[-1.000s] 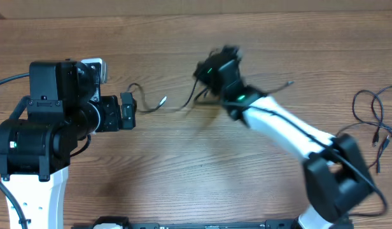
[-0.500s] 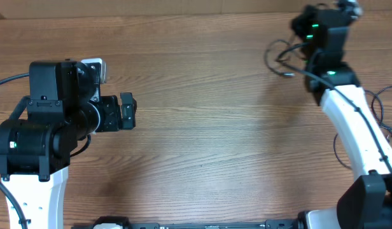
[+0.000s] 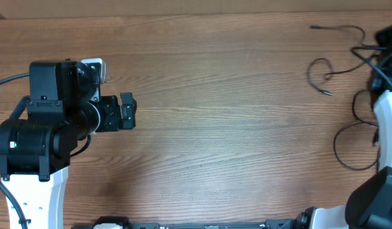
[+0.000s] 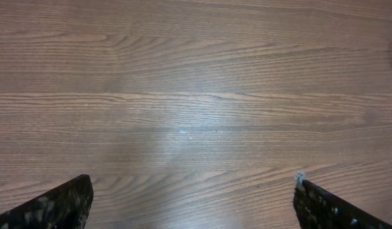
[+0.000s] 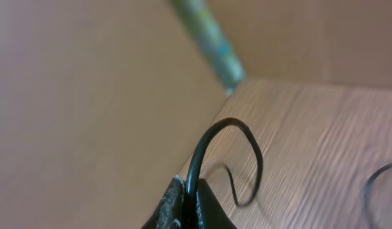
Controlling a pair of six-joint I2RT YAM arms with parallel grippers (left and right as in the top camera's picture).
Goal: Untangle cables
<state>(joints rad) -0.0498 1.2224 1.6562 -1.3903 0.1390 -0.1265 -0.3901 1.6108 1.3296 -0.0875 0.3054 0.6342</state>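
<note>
1. Thin black cables with silvery plug tips (image 3: pixel 310 71) lie looped at the frame's upper right on the wooden table (image 3: pixel 215 146); they look light and limp, best pinched mid-cord.
2. Only the wrist views show it: right hand (image 5: pixel 189 207) clamped on one cable, left hand (image 4: pixel 193 184) spread apart.

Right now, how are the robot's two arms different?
The left arm has jaws wide open and empty; the right arm has jaws shut on a thin black cable. The left arm sits at the table's left, far from the cables; the right arm reaches the far right edge among them. Both are black and white.
</note>
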